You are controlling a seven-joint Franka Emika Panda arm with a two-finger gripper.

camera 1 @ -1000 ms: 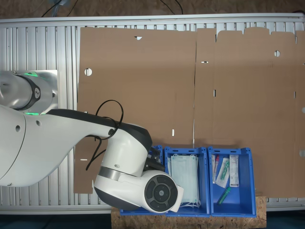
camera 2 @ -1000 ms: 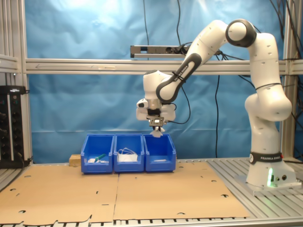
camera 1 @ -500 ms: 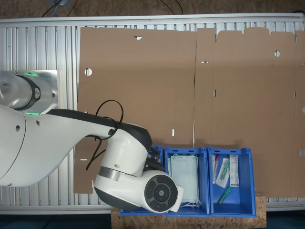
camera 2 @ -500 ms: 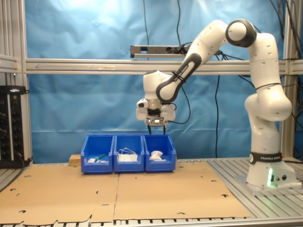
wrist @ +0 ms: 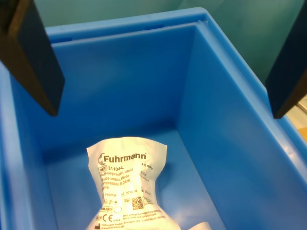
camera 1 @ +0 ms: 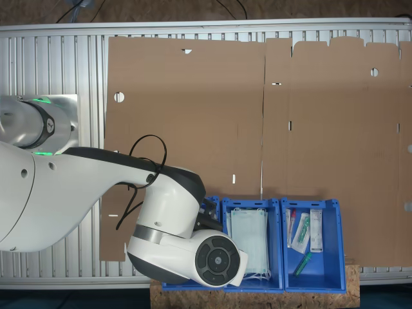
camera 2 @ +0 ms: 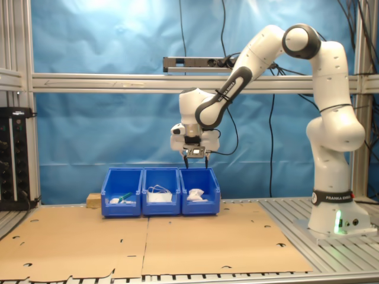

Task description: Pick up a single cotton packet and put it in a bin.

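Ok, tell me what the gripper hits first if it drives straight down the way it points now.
Probably the white packet lying in the blue bin beneath it. The gripper hangs open above that bin, fingers empty; depth is hard to judge, so it might reach the bin floor beside the packet instead.

In the first exterior view the bin (camera 1: 212,205) is mostly hidden by the arm (camera 1: 174,225); the cotton packet (wrist: 127,187) is cut off in the wrist view.
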